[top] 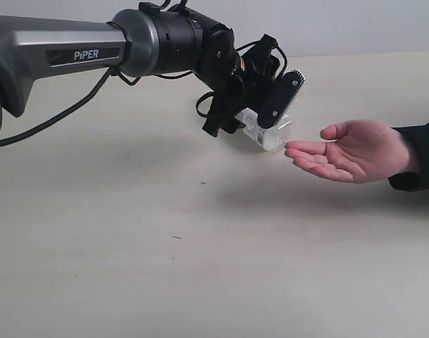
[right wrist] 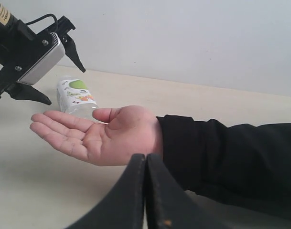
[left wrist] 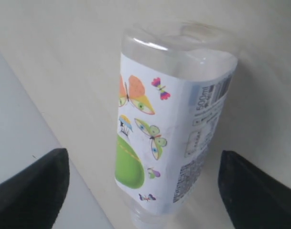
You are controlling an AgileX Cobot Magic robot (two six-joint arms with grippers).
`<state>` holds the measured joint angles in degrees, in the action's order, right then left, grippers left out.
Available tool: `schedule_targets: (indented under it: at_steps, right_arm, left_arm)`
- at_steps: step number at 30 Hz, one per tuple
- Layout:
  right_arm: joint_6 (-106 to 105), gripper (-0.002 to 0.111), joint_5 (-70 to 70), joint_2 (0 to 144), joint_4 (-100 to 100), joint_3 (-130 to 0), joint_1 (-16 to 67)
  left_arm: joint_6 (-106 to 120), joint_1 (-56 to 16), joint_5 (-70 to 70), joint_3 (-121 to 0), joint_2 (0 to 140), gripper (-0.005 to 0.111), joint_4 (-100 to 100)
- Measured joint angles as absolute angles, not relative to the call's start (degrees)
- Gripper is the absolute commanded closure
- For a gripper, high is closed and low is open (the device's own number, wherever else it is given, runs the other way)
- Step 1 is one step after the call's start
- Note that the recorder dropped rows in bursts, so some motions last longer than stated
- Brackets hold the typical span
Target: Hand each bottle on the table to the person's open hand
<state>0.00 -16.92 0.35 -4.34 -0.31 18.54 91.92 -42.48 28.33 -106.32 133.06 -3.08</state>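
One clear bottle [top: 272, 134] with a white-green butterfly label lies on the table just off the fingertips of the person's open hand [top: 355, 151], palm up above the table [top: 200, 267]. My left gripper [top: 260, 121] is open around this bottle [left wrist: 169, 133]; in the left wrist view a gap shows on each side between the label and the dark fingers [left wrist: 35, 186]. The right wrist view looks over the hand [right wrist: 107, 136] to the bottle [right wrist: 76, 98]. My right gripper [right wrist: 145, 160] is shut and empty. The other bottles are out of view.
The person's dark sleeve [top: 418, 162] comes in from the right edge. The left arm's grey link [top: 59, 49] stretches across the upper left. A pale wall [right wrist: 183, 38] stands behind the table.
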Motion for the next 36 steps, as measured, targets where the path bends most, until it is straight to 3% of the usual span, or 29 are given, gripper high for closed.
schedule_targets:
  at_steps: [16, 19, 25, 36]
  right_arm:
    - [0.0, 0.108, -16.9, 0.3, -4.3, -0.3, 18.5]
    - [0.0, 0.108, -16.9, 0.3, -4.3, -0.3, 18.5]
    - [0.0, 0.108, -16.9, 0.3, -4.3, -0.3, 18.5]
    - [0.0, 0.108, -16.9, 0.3, -4.3, -0.3, 18.5]
  left_arm:
    - [82.6, -43.2, 27.4, -106.3, 133.1, 0.028, -2.9]
    - [77.6, -43.5, 28.8, -106.3, 132.7, 0.045, -2.9]
    - [71.7, -43.7, 37.2, -106.3, 129.1, 0.107, -2.8]
    - [47.8, -43.7, 49.0, -103.3, 120.0, 0.107, -3.8]
